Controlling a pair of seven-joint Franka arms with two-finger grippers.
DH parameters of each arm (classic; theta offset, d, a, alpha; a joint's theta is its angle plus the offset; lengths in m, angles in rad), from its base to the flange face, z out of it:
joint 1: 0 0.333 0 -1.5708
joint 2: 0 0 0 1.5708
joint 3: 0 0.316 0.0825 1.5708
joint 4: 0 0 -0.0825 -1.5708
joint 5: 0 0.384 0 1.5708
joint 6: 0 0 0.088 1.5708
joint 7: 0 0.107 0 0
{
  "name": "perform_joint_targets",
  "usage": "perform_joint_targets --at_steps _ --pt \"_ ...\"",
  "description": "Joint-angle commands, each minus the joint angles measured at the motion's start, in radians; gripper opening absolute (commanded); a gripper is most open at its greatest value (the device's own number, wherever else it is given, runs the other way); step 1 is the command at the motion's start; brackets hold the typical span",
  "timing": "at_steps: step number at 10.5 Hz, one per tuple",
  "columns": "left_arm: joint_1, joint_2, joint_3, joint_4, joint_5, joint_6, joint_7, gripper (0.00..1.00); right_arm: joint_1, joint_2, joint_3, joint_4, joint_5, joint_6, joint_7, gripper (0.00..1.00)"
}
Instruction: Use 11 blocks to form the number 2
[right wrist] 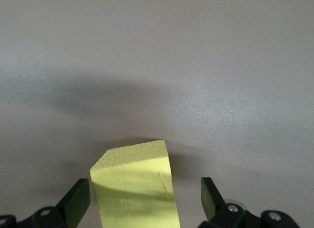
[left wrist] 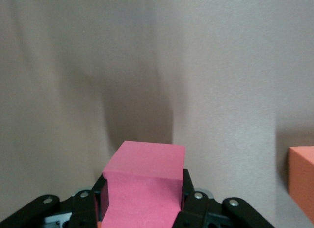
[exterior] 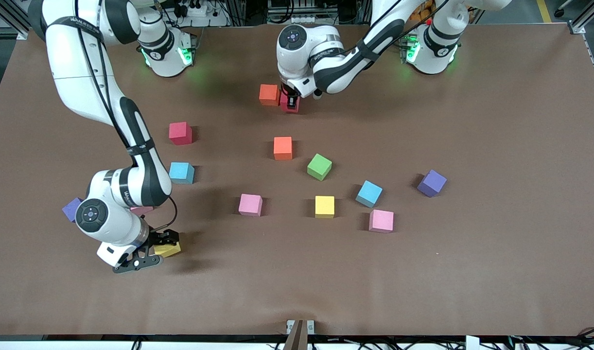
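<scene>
The left end effector (exterior: 290,102), at upper centre of the front frame, is clamped on a pink block (left wrist: 145,189) just beside an orange block (exterior: 269,94) on the tabletop (exterior: 472,272). To place it well, I'd lower it square and flush against that orange face before releasing. The right end effector (exterior: 156,249), lower left of that frame, stands wide open around a yellow block (right wrist: 135,189), which lies skewed between the fingers; centring before closing seems wise. The other blocks lie scattered mid-frame; no number 2 is formed yet.
</scene>
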Motion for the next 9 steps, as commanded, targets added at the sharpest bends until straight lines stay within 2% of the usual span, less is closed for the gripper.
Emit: perform_joint_targets --at_steps 1,2,3,5,9 --pt "-0.061 0.030 0.026 0.029 0.067 -0.001 -0.306 0.00 -0.007 0.010 0.008 -0.010 0.022 0.021 -0.019 1.00" --pt "-0.106 0.030 0.064 0.040 0.069 -0.001 -0.321 0.00 -0.007 0.012 0.008 -0.011 0.022 0.024 -0.019 1.00" --pt "-0.138 0.031 0.092 0.048 0.067 -0.001 -0.330 0.00 -0.007 0.012 0.008 -0.013 0.022 0.026 -0.019 0.91" --pt "-0.147 0.039 0.097 0.054 0.067 -0.001 -0.343 0.00 -0.011 0.018 0.008 -0.015 0.022 0.027 -0.021 0.68" --pt "-0.161 0.067 0.097 0.072 0.063 -0.001 -0.370 0.00 -0.014 0.021 0.008 -0.018 0.022 0.029 -0.021 0.48"
